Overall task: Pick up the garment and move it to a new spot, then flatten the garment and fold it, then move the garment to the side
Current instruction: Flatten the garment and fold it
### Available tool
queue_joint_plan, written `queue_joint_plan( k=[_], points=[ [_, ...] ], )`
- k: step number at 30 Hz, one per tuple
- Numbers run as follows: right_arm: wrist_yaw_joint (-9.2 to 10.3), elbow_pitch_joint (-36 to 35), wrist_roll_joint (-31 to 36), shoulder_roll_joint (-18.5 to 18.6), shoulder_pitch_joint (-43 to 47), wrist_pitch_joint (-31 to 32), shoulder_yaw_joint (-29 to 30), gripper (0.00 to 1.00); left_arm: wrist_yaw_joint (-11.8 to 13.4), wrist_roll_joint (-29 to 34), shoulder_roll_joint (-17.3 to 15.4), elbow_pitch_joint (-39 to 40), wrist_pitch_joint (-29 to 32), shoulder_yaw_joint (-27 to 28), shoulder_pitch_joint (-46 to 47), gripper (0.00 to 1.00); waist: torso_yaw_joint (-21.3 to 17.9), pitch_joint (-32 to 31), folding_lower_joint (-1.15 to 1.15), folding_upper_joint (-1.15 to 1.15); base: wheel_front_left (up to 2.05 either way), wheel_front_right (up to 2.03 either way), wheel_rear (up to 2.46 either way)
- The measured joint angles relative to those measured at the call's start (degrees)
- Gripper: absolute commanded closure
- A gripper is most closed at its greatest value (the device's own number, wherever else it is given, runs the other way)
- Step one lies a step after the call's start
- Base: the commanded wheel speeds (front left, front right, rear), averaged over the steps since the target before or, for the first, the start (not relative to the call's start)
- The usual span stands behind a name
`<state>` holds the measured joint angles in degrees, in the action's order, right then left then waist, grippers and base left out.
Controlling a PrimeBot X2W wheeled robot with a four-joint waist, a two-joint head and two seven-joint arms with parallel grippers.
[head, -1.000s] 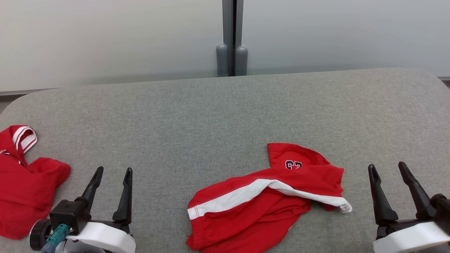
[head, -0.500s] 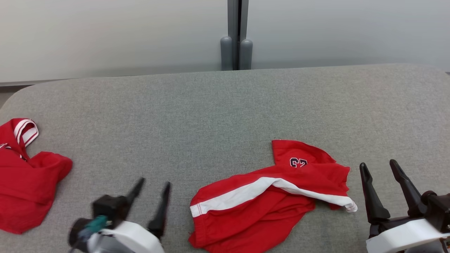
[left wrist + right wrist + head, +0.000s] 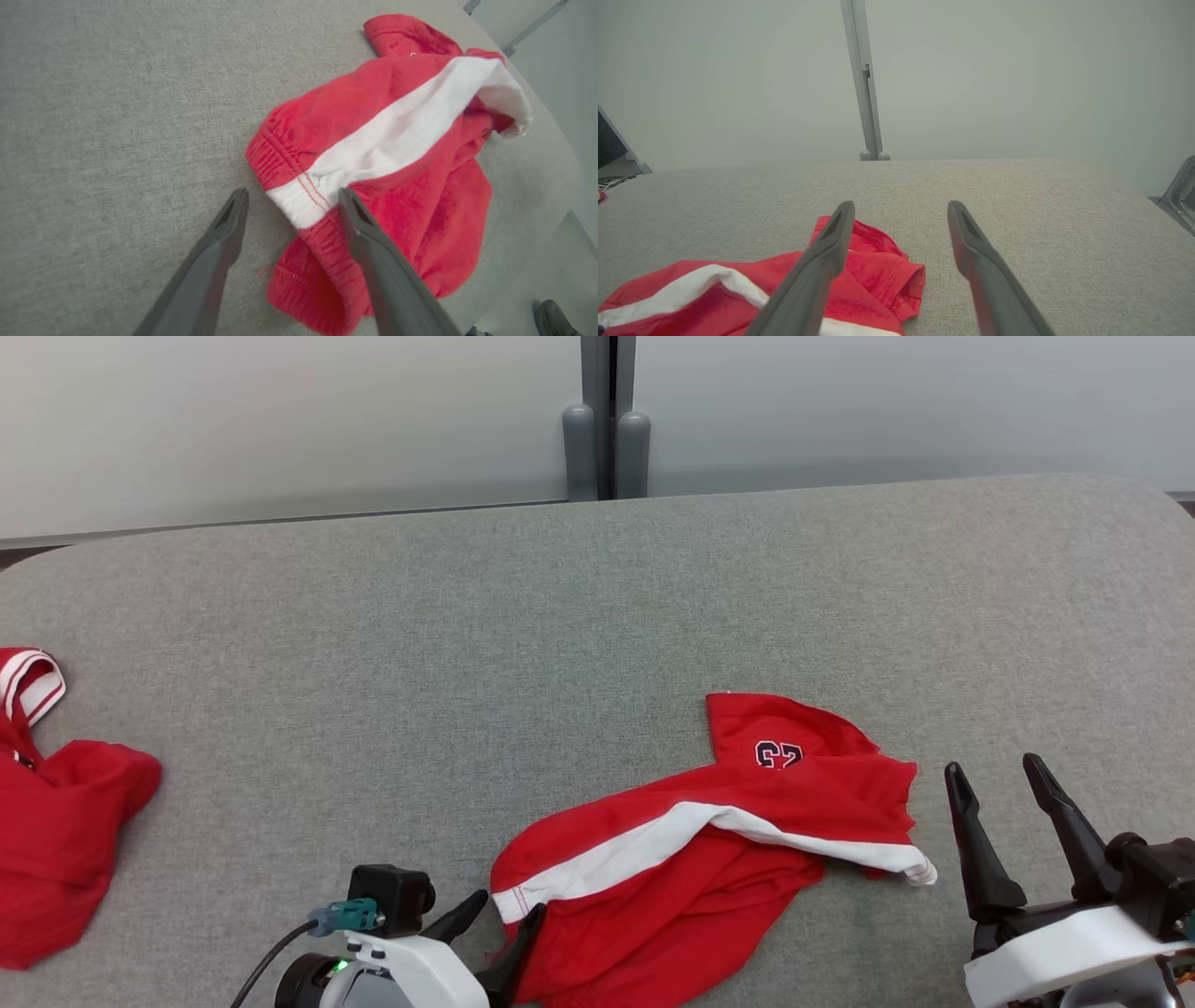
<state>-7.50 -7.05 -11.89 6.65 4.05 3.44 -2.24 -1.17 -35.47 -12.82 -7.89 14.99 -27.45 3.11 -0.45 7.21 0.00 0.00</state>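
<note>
Red shorts (image 3: pixel 709 859) with a white side stripe lay crumpled on the grey worktop (image 3: pixel 560 644), front, right of centre. Left gripper (image 3: pixel 293 193) fingers were spread either side of the stripe's waistband end. Right gripper (image 3: pixel 991 765) fingers were spread, empty, just beside the shorts' right end. Another red garment (image 3: pixel 56 840) lay far left.

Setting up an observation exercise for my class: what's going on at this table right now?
A two-armed robot is working on crumpled red shorts with a white side stripe, lying on a grey fabric-covered table. Its left end effector is open at the waistband end, one finger over the cloth and one over the table; nothing is gripped yet. The right end effector is open beside the shorts' other end, holding nothing. Another red garment lies at the table's left edge.
</note>
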Motion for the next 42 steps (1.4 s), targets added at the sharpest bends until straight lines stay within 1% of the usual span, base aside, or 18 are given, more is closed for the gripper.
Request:
queue_joint_plan(
  k=[1,2,3,4,9,12,14,16,18,20,23,29,30,32,35,37,40,42],
  points=[
    [0.00,0.1,0.0,0.0,0.0,-0.1,0.1,0.00,0.0,0.1,0.0,0.0,0.0,-0.1,0.0,0.28,-0.1,0.1,0.00,0.00,0.00,0.00,0.00],
    [0.00,0.2,0.0,0.0,0.0,-0.1,0.1,0.00,-0.1,0.1,-0.1,0.1,0.1,-0.1,0.0,0.52,-0.2,0.1,0.00,0.00,0.00,0.00,0.00],
    [0.00,0.3,0.0,-0.1,0.0,-0.1,0.2,0.00,-0.3,0.1,-0.1,0.2,0.0,0.0,0.0,0.73,-0.2,0.2,0.00,0.00,0.00,0.00,0.00],
    [0.00,0.4,0.0,-0.1,0.0,-0.2,0.2,0.00,-0.4,-0.1,-0.2,0.3,0.1,0.0,0.0,1.00,-0.2,0.2,0.00,0.00,0.00,0.00,0.00],
    [0.00,0.7,0.0,-0.4,-0.5,-0.7,0.4,0.00,-0.8,-0.5,-0.4,0.8,0.5,-0.2,0.1,1.00,-0.5,0.5,0.00,0.00,0.00,0.00,0.00],
    [0.00,1.1,0.3,-0.5,-0.4,-1.1,1.7,0.00,-0.8,-0.2,-0.6,1.0,0.0,-0.3,0.4,1.00,-0.6,0.6,0.00,0.00,0.00,0.00,0.00],
    [0.00,2.5,0.7,-0.2,0.7,-0.7,1.9,0.00,-0.8,-0.1,-0.7,1.1,0.0,-0.4,0.6,1.00,-0.6,0.7,0.00,0.00,0.00,0.00,0.00],
    [0.01,4.6,1.0,0.5,2.7,0.2,0.8,0.00,-0.8,0.1,-0.8,1.3,-0.1,-0.5,0.7,1.00,-0.5,0.8,0.00,0.00,0.00,0.00,0.00],
    [0.00,7.3,1.0,1.3,5.2,0.7,-2.3,0.00,-0.8,0.2,-0.8,1.3,-0.2,-0.6,1.0,1.00,-0.3,1.1,0.00,0.00,0.00,0.00,0.00],
    [0.00,8.8,0.8,1.3,5.7,0.8,-4.0,0.00,-0.7,0.2,-0.9,1.5,-0.4,-0.5,1.1,1.00,-0.3,1.4,0.00,0.00,0.00,0.00,0.00],
    [0.00,10.9,1.0,1.4,4.8,0.4,-5.0,0.00,-0.5,0.3,-0.9,1.5,-0.6,-0.6,1.9,1.00,-0.4,2.1,0.00,0.00,0.00,0.00,0.00],
    [0.00,15.0,2.6,1.4,0.1,-0.6,-5.3,0.00,-0.5,0.8,-1.0,1.4,-0.9,-0.9,2.8,1.00,-0.2,3.0,0.00,0.00,0.00,0.00,0.00],
    [0.00,15.7,2.7,1.3,-0.6,-0.7,-5.4,0.09,-0.5,1.0,-1.0,1.4,-1.0,-0.9,3.1,1.00,-0.2,3.2,0.00,0.00,0.00,0.00,0.00],
    [0.00,17.1,3.1,1.3,-2.1,-0.8,-5.7,1.00,-0.5,1.2,-0.9,1.4,-1.7,-0.9,3.4,1.00,-0.1,3.4,0.00,0.00,0.00,0.00,0.00],
    [0.00,17.4,3.0,1.3,-3.6,-2.5,-5.5,1.00,-0.7,1.9,-1.0,1.7,-3.7,-0.8,4.1,1.00,0.2,3.3,0.00,0.00,0.00,0.00,0.00],
    [0.00,16.3,3.0,1.5,-4.4,-4.0,-4.9,1.00,-0.8,2.2,-1.0,2.6,-5.3,-0.1,5.1,1.00,0.4,3.1,0.00,0.00,0.00,0.00,0.00],
    [0.00,13.1,2.9,2.8,-5.9,-5.3,-4.0,1.00,-0.8,3.0,-1.5,4.6,-7.4,1.2,6.8,1.00,0.4,2.6,0.00,0.00,0.00,0.00,0.00],
    [0.00,10.4,2.9,4.3,-8.0,-5.5,-3.8,1.00,-0.8,3.7,-2.1,6.5,-9.1,2.3,8.8,1.00,0.3,2.0,0.00,0.00,0.00,0.00,0.00]
  ],
)
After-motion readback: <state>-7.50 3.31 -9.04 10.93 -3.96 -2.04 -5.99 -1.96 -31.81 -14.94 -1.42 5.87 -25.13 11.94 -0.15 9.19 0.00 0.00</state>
